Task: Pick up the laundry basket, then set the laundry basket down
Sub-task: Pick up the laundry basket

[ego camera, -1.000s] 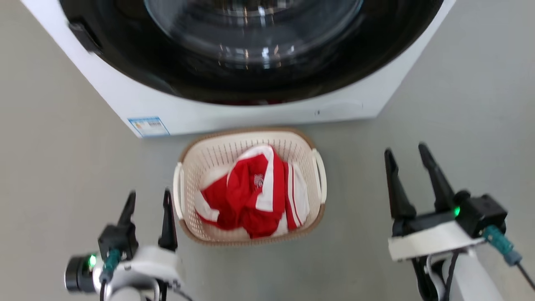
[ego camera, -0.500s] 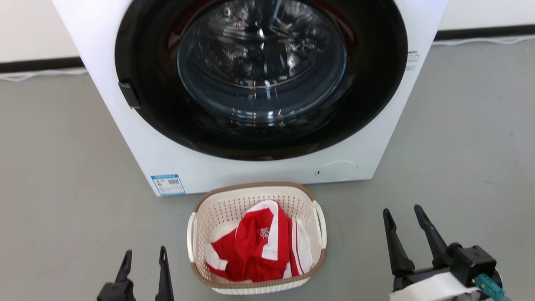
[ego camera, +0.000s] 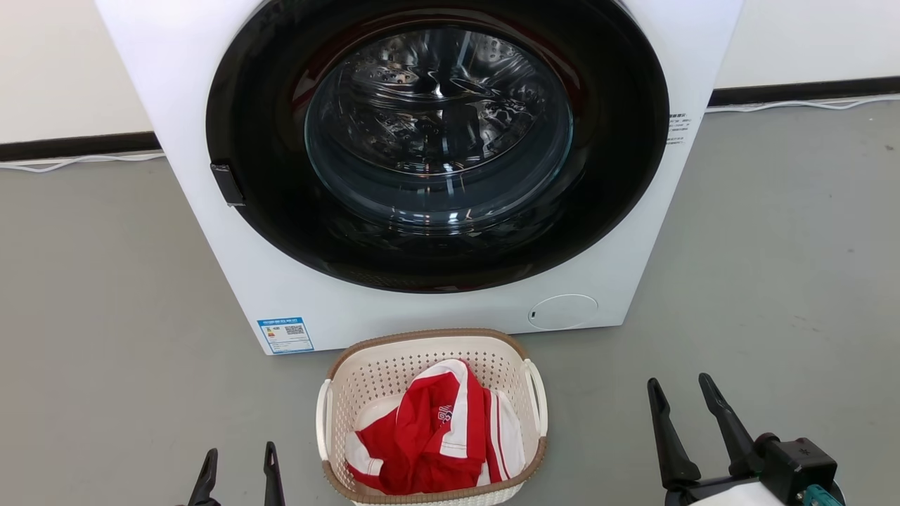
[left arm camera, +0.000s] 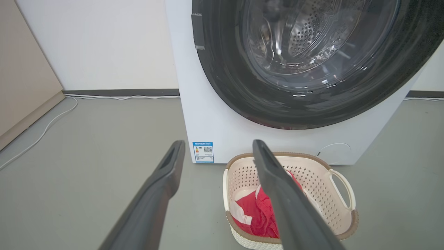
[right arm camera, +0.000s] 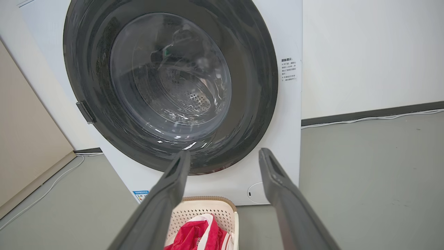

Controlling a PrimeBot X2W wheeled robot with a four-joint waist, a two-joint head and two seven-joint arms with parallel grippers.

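Observation:
The cream-white laundry basket (ego camera: 394,365) with its brown rim sits on the grey floor right in front of the washing machine, holding a red and white garment (ego camera: 432,439). From the left wrist the basket (left arm camera: 312,180) shows at lower right, and from the right wrist the basket (right arm camera: 197,211) shows at the bottom edge. My left gripper (ego camera: 238,457) stands open to the basket's left, apart from it. On the basket's right my right gripper (ego camera: 680,390) is open too, with nothing between its fingers.
A white washing machine (ego camera: 281,281) with a closed round dark door (ego camera: 436,140) stands behind the basket. White cables (ego camera: 77,161) run along the wall's dark skirting. A beige panel (left arm camera: 20,86) stands far left. Grey floor (ego camera: 773,267) lies open on both sides.
The head camera has tilted up, so the washing machine shows more fully and the basket and both grippers sit lower in view. Both grippers stay open beside the basket.

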